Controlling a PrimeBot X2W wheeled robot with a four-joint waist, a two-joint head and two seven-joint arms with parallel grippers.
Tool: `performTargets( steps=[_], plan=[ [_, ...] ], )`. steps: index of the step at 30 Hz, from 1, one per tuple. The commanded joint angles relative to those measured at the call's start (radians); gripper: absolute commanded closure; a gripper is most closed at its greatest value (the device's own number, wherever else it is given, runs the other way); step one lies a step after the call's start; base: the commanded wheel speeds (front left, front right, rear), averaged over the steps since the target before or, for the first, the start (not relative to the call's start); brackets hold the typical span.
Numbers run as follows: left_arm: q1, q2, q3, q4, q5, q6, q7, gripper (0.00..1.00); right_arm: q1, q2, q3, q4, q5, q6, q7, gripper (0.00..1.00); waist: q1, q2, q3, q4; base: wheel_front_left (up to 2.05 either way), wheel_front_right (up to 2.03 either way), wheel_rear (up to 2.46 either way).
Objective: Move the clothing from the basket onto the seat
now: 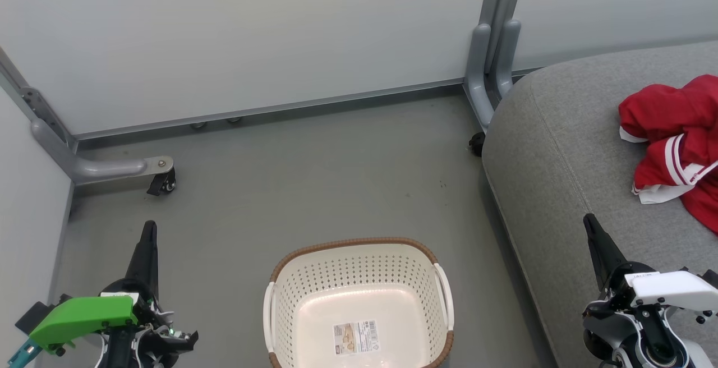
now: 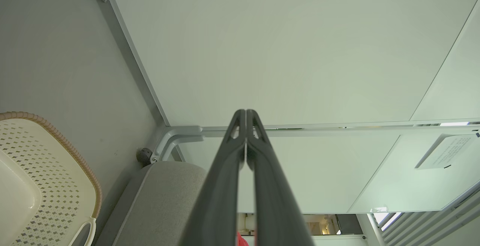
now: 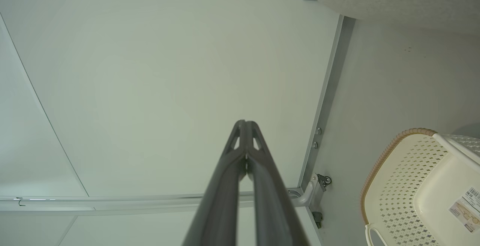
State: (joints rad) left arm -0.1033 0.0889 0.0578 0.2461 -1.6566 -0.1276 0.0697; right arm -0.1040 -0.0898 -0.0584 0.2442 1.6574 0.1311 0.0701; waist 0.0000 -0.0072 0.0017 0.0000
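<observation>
While I watch through the head camera, the red clothing (image 1: 681, 132) lies crumpled on top of the grey upholstered seat (image 1: 561, 149), at the right edge of that view, with its white stripe trim (image 1: 676, 160) facing up and part of the garment cut off by the frame. Well apart from it, on the grey floor (image 1: 314, 177) to the seat's left, stands the cream perforated laundry basket (image 1: 359, 271), upright, with its brown woven-look rim (image 1: 353, 242) uppermost, white side handles (image 1: 443, 295) on either flank, and a printed label (image 1: 356, 337) lying flat on its bare base. Left gripper (image 1: 149, 230), lower left: closed, its two dark fingers pressed together and pointing up the view, above the floor beside the basket; a green housing (image 1: 78, 316) sits on its wrist. Right gripper (image 1: 590, 223), lower right: likewise closed, finger against finger, its tip seen against the seat's front portion, short of the clothing; whether it touches the fabric I cannot tell. Both wrist cameras show the fingertips meeting. Behind, pale wall panels (image 1: 252, 37) meet the floor, and a grey frame leg (image 1: 106, 167) ends in a black caster (image 1: 164, 184) near the left corner.
</observation>
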Motion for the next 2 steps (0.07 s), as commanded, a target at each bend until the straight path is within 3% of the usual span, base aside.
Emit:
performTargets(
  steps=[1,2],
  plan=[
    [-0.012,0.004,0.003,0.001,-0.005,-0.006,0.003,1.00,-0.009,-0.001,-0.003,0.003,0.002,-0.001,0.003,1.00,0.0000,0.0072,0.000,0.000,0.00,0.00,0.00],
    [-0.012,0.004,0.004,0.001,-0.004,-0.006,0.003,1.00,-0.009,-0.001,-0.004,0.003,0.002,-0.001,0.004,1.00,0.0000,0.0072,0.000,0.000,0.00,0.00,0.00]
  ],
)
